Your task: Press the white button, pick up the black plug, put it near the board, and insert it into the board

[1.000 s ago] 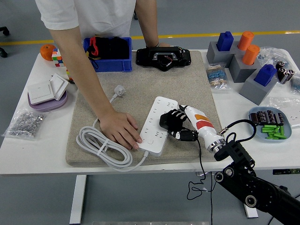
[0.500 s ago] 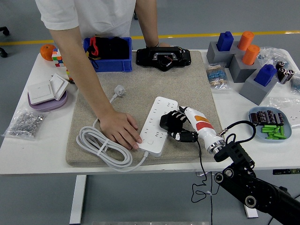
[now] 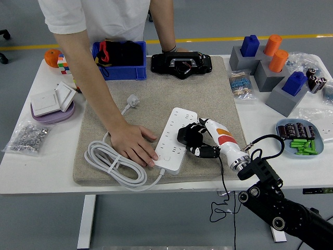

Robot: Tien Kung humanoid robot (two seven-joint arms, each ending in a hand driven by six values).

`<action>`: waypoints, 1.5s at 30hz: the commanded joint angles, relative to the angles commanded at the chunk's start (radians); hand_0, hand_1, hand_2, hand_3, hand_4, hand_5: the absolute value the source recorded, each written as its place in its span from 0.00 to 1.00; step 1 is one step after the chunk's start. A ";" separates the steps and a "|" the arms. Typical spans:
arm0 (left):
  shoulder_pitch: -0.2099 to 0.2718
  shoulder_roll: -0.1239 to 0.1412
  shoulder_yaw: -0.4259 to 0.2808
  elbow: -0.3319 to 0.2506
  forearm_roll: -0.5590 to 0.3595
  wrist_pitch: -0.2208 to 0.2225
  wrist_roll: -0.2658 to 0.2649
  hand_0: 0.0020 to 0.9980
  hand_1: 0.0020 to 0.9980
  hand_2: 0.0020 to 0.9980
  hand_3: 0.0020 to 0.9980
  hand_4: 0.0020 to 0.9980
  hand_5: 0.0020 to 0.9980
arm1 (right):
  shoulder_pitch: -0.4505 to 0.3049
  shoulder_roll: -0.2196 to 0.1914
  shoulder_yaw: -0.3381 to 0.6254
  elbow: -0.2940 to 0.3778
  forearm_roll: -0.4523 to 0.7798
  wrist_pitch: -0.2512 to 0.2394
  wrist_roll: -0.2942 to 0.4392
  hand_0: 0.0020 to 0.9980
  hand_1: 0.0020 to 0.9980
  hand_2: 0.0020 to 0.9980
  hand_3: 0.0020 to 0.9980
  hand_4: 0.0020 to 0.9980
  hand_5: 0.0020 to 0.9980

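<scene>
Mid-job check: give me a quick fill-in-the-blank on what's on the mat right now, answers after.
1. The right robot hand holds the black plug at the power strip's ____ edge.
2. A person's hand rests at the strip's ____ side.
3. The strip lies on a ____ mat.
4. The coiled cable is ____ in colour.

Answers: right; left; beige; white

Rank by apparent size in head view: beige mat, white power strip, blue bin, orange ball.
Largest to smallest:
1. beige mat
2. white power strip
3. blue bin, partly hidden by the person's arm
4. orange ball
</scene>
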 joint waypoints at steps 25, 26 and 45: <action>-0.001 -0.004 -0.001 0.000 -0.002 0.000 0.000 0.71 0.67 0.58 0.68 0.67 0.27 | -0.002 0.000 0.016 0.004 0.023 0.016 0.026 0.79 0.83 0.78 0.76 1.00 0.24; -0.002 -0.004 -0.001 0.000 -0.002 0.000 0.000 0.71 0.67 0.58 0.68 0.67 0.27 | -0.003 -0.001 0.020 0.011 0.023 0.020 0.026 0.79 0.83 0.78 0.76 1.00 0.24; -0.007 -0.007 -0.002 0.000 -0.014 0.003 -0.003 0.71 0.67 0.58 0.68 0.67 0.27 | -0.075 -0.059 0.081 0.142 0.043 0.074 0.069 0.98 0.95 0.91 0.86 1.00 0.60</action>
